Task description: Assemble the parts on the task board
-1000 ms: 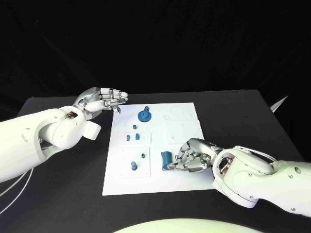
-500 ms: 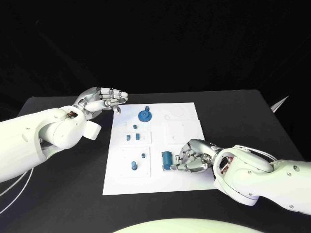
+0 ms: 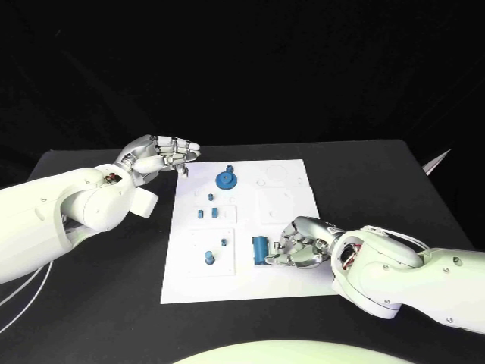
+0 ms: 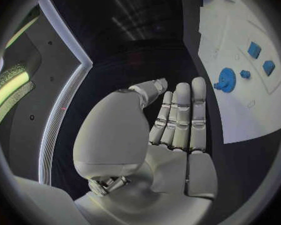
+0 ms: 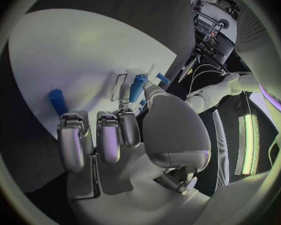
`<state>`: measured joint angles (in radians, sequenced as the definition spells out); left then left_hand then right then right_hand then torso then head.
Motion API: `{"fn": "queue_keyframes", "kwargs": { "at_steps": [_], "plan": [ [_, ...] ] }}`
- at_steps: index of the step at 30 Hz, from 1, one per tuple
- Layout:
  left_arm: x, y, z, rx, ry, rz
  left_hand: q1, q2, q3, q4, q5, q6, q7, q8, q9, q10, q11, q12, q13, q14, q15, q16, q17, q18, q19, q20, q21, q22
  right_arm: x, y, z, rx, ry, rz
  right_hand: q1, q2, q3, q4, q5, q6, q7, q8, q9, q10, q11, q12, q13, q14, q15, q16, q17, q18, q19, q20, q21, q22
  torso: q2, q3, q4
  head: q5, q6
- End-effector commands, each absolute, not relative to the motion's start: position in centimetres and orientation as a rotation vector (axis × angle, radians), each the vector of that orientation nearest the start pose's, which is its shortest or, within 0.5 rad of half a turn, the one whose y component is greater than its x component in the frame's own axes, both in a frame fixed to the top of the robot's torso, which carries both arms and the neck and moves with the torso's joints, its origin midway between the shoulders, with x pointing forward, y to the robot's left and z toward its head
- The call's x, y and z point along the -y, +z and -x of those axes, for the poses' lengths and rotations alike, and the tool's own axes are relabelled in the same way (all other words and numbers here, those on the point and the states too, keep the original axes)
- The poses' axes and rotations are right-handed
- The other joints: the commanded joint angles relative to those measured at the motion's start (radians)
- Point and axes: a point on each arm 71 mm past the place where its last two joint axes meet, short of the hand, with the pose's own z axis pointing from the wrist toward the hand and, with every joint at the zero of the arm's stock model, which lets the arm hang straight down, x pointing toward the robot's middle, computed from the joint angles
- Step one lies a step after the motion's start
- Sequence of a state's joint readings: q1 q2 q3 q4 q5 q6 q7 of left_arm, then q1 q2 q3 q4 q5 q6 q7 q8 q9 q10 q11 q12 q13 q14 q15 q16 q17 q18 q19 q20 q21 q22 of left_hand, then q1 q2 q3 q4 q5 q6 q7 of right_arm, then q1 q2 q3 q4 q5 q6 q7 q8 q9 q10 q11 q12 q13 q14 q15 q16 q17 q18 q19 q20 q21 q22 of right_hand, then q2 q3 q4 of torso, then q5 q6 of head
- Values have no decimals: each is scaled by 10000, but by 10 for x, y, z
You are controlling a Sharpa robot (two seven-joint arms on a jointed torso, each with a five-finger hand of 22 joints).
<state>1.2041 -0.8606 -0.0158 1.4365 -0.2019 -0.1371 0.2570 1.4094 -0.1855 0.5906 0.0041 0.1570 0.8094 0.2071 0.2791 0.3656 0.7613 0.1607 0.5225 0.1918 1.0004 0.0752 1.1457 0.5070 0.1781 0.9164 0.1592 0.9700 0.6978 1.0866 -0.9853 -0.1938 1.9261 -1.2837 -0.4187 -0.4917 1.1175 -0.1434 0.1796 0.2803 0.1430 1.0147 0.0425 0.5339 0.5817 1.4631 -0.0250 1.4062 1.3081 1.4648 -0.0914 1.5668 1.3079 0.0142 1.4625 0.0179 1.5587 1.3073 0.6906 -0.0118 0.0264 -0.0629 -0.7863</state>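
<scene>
Barely any change vs 1 s ago: my right hand (image 3: 299,244) edged back from the blue cylinder (image 3: 260,248) on the task board (image 3: 286,205); fingers curled, can't tell if gripping. Left hand (image 3: 161,155) off-board, curled, empty.

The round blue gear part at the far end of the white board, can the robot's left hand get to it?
Probably yes. The left hand hovers by the board's far corner, holding nothing, and the round blue gear part lies close beside it with nothing between.
</scene>
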Motion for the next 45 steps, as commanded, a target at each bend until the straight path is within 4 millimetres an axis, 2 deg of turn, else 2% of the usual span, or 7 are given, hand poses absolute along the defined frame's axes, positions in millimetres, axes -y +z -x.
{"fn": "queue_keyframes", "kwargs": {
  "at_steps": [1,6,15,19,25,31,45],
  "plan": [
    [-231,-178,-503,-16184,-14981,9305,-6,65,-41,-17,69,-46,100,68,-9,-71,-21,32,-9,4,3,36,-9,78,16,55,-9,-7,180,-255,-357,-20351,6100,-1950,-17,130,7,45,39,-50,-23,55,-13,437,-64,94,1734,1059,-20,37,2622,-123,1065,-58,31,2609,0,1,3,-2,-3],
    [-231,-178,-503,-16189,-14972,9311,-6,65,-41,-17,69,-46,100,68,-9,-71,-21,32,-9,4,3,36,-9,78,16,55,-9,-7,178,-254,-356,-20323,6189,-1897,-26,133,7,51,44,-36,-27,63,-13,474,-67,179,1783,1035,-22,-12,2511,-108,1051,-58,-41,2589,1,0,6,-4,-1],
    [-232,-178,-503,-16186,-14957,9319,-6,65,-41,-17,69,-46,100,68,-9,-71,-21,32,-9,4,3,36,-9,78,16,55,-9,-7,180,-253,-355,-20295,6293,-1843,-37,2,-53,32,35,-16,-39,83,-17,485,-76,190,1792,1031,-30,-21,2492,-107,1050,-62,-49,2587,-4,-4,1,1,-5],
    [-232,-178,-503,-16184,-14953,9321,-15,63,-41,-13,71,-55,102,76,-14,-81,-19,47,-14,-1,7,53,-14,77,17,58,-5,-6,180,-252,-354,-20281,6349,-1813,79,-117,-71,-28,14,-21,-46,91,-26,490,-84,196,1799,1032,-37,-18,2498,-104,1048,-67,-62,2583,-1,-3,2,5,-11],
    [-232,-178,-503,-16176,-14956,9317,-15,63,-41,-13,71,-55,102,76,-14,-81,-19,47,-14,-1,7,53,-14,77,17,58,-5,-6,184,-251,-353,-20183,6354,-1854,197,-153,-54,-67,-36,-27,-49,95,-36,485,-87,181,1794,1027,-41,-29,2475,-101,1045,-71,-77,2579,-6,0,1,-9,7],
    [-232,-178,-503,-16169,-14971,9308,-15,63,-41,-13,71,-55,102,76,-14,-81,-19,47,-14,-1,7,53,-14,77,17,58,-5,-6,181,-251,-352,-20243,6444,-1690,493,-281,-44,-168,-209,-38,-44,104,-59,494,-84,204,1816,1024,-40,-37,2460,-100,1044,-73,-83,2578,-1,2,-1,-3,13],
    [-232,-178,-503,-16179,-14983,9303,-15,63,-41,-13,71,-55,102,76,-14,-81,-19,47,-14,-1,7,53,-14,77,17,58,-5,-6,175,-254,-357,-20203,6258,-1605,598,-200,8,-153,-291,-19,-50,114,-72,505,-89,225,1832,1024,-42,-37,2460,-101,1044,-73,-80,2579,-4,-6,16,-14,1]
  ]
}}
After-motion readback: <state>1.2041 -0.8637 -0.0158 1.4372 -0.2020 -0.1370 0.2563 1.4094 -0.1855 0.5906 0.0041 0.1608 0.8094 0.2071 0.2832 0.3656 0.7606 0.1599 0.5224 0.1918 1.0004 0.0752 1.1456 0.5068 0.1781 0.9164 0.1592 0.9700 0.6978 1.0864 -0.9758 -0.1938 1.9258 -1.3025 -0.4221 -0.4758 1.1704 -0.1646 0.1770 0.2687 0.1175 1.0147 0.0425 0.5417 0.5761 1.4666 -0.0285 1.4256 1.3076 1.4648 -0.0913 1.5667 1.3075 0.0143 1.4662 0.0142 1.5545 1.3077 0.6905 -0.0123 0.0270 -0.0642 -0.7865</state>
